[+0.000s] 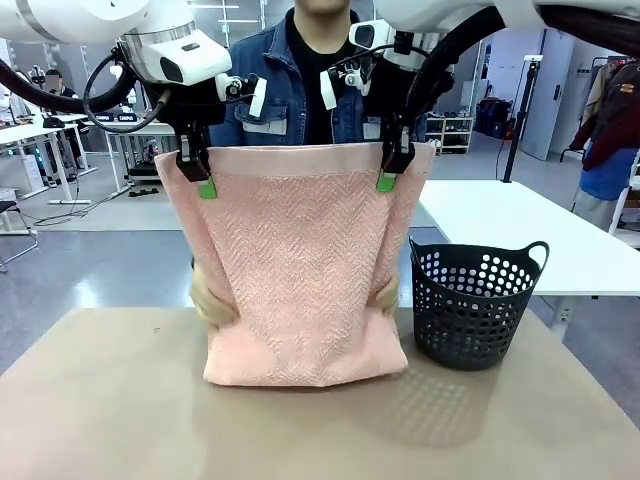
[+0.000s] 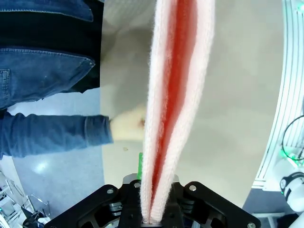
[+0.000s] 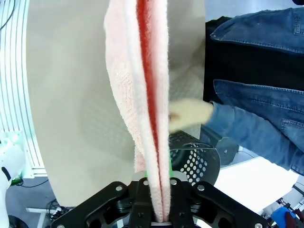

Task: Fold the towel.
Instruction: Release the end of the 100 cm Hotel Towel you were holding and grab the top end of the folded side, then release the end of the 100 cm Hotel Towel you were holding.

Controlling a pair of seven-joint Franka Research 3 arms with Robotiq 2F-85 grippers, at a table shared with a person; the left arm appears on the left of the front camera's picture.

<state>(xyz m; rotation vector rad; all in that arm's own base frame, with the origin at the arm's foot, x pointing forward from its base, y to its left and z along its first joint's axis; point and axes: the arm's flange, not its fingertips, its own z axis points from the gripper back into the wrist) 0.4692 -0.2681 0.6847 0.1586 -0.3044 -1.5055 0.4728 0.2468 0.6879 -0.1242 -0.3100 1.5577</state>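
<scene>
Tan table — towel, basket beside

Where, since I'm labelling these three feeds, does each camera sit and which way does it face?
Front: fixed between the arms, facing across the table at the person; left gripper and right gripper hold the towel by its top corners.
Left wrist: on the left arm, looking down the hanging towel to the table; own gripper body at the bottom.
Right wrist: same from the right arm; basket below.
Shared: both wrist views show the towel edge-on, a person's hand beside it.
</scene>
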